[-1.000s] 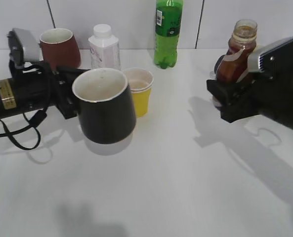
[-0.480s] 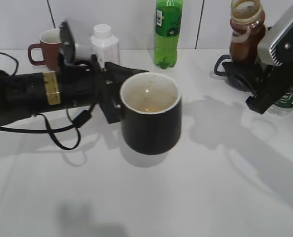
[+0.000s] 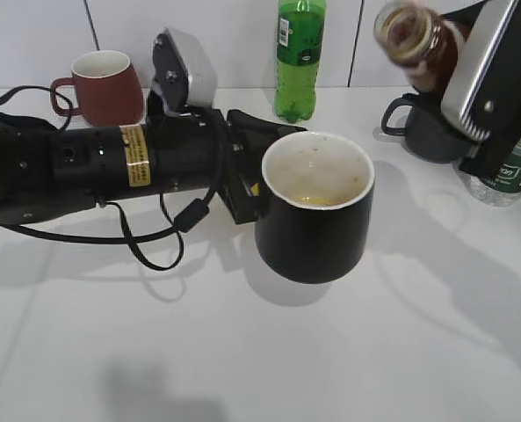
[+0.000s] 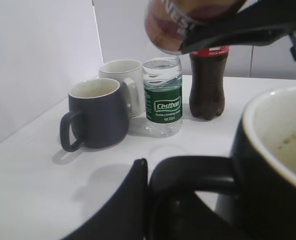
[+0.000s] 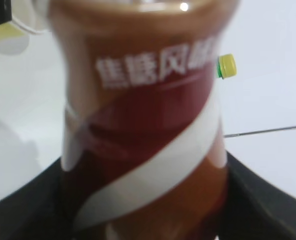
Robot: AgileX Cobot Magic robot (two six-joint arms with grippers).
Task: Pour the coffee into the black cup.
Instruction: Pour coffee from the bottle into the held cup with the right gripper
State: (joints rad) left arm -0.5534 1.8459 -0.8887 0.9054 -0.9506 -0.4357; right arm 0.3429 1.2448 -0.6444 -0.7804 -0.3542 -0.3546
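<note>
The black cup (image 3: 314,220), glossy with a pale inside, is held upright above the table's middle. My left gripper (image 3: 247,180) is shut on its loop handle (image 4: 195,167), one finger (image 4: 130,205) pressed against the handle's outer side. The brown coffee bottle (image 3: 420,35) hangs high at the right, capless and tilted, its mouth turned left above and to the right of the cup. My right gripper (image 3: 458,66) is shut on its body. The bottle's swirl label (image 5: 143,130) fills the right wrist view, and the bottle (image 4: 182,20) shows at the top of the left wrist view. No liquid falls.
A maroon mug (image 3: 102,83) and a green soda bottle (image 3: 299,57) stand at the back. Behind the right arm are a dark grey mug (image 4: 95,120), a white mug (image 4: 123,80), a green-labelled water bottle (image 4: 162,100) and a cola bottle (image 4: 206,82).
The left arm carried the black cup rightward to the table's middle. The right gripper lifted the coffee bottle and tipped its mouth to the left.
</note>
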